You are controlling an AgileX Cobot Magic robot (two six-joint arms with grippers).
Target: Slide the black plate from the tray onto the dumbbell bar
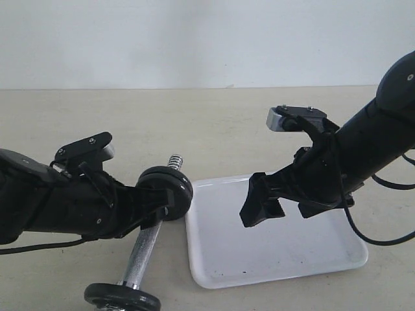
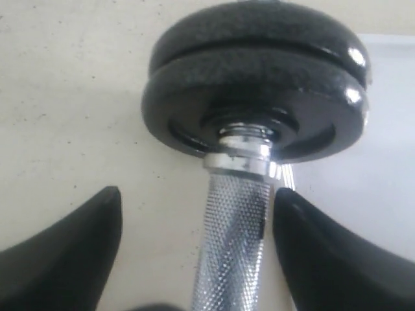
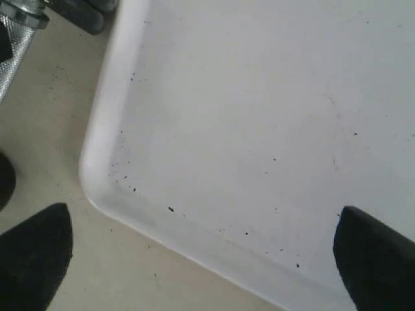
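Observation:
The dumbbell bar [image 1: 144, 249] lies on the table left of the tray [image 1: 285, 259], its threaded end [image 1: 175, 160] pointing away. Two black plates [image 1: 170, 188] sit stacked against each other on the bar's far end; I cannot tell which came from the tray. A third disc [image 1: 122, 299] is on the near end. My left gripper [image 2: 198, 191] is open, its fingers straddling the knurled bar [image 2: 233, 240] just below the plates [image 2: 259, 84]. The right gripper [image 1: 262, 204] hangs open above the tray [image 3: 259, 116], which holds nothing.
The white tray's rounded corner and rim [image 3: 97, 181] lie close to the bar [image 3: 13, 39]. Beige tabletop spreads behind and to the left, with a pale wall at the back. Cables [image 1: 382, 240] trail from the right arm.

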